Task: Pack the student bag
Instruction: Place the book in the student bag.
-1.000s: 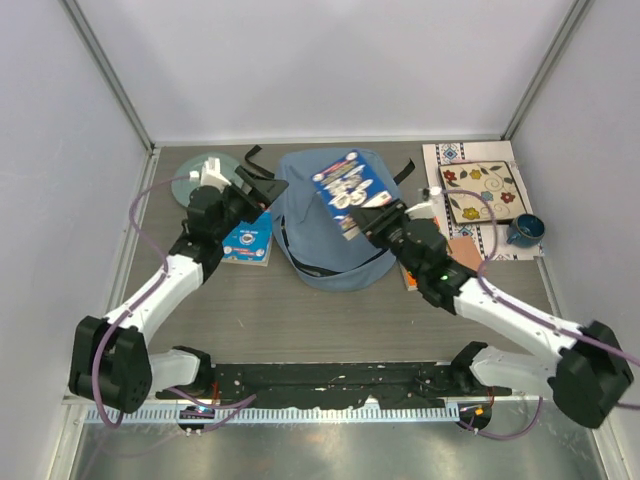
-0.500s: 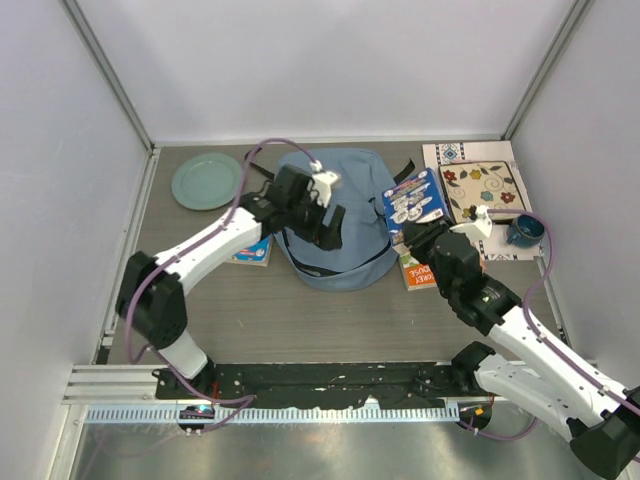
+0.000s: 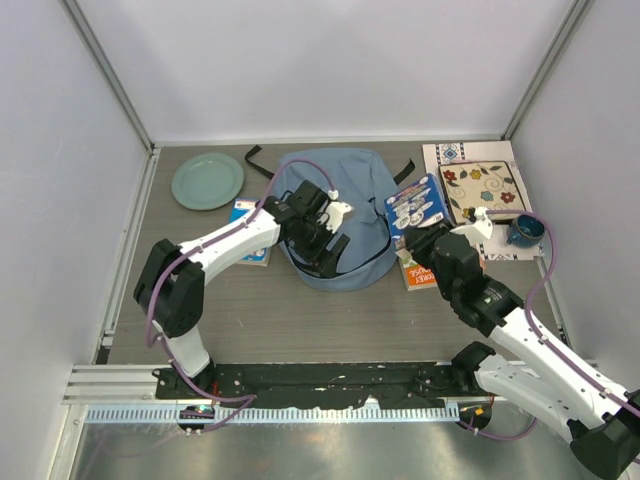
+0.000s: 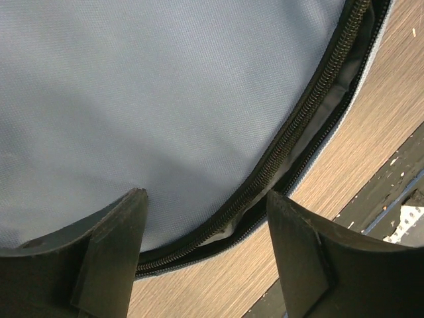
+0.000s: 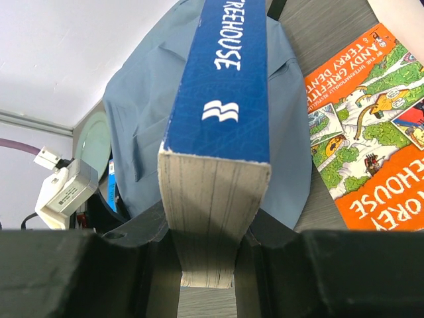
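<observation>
The student bag (image 3: 345, 190), light blue with a dark zipper (image 4: 298, 126), lies flat in the middle of the table. My left gripper (image 3: 327, 252) hovers over the bag's near edge. In the left wrist view the left gripper (image 4: 205, 202) is open, its fingers straddling the zipper line with nothing between them. My right gripper (image 3: 424, 238) is to the right of the bag, shut on a thick blue book (image 3: 417, 204). In the right wrist view the blue book (image 5: 225, 86) stands on edge between the pads of the right gripper (image 5: 207, 248), its spine up.
An orange picture book (image 3: 418, 272) lies on the table under the right arm and shows as the orange picture book (image 5: 368, 132) beside the bag. A green plate (image 3: 207, 180) and a small blue booklet (image 3: 245, 228) lie left of the bag. A patterned mat (image 3: 455, 158) with a floral tile (image 3: 480, 190) and a blue mug (image 3: 524, 230) sits at the back right.
My left arm swung from the bag's far left side down to its near edge, its jaws narrowing slightly. My right arm drew the blue book from above the bag to its right side.
</observation>
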